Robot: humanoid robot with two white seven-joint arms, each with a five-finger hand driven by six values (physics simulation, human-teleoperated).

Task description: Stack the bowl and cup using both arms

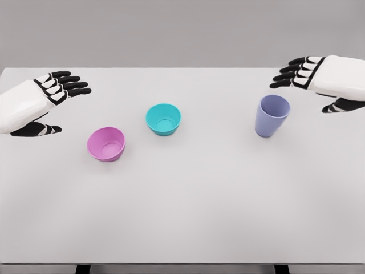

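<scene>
A pink bowl (106, 144) sits left of centre on the white table (188, 211), upright. A teal bowl (163, 119) stands upright just right of it and farther back. A lavender cup (271, 115) stands upright on the right side. My left hand (57, 105) hovers to the left of the pink bowl, fingers spread, holding nothing. My right hand (311, 85) hovers just right of and above the cup, fingers spread too, apart from the cup.
The table's far edge runs along the top behind both hands, and its front edge lies near the bottom of the view. Two dark table legs (83, 268) show below the front edge.
</scene>
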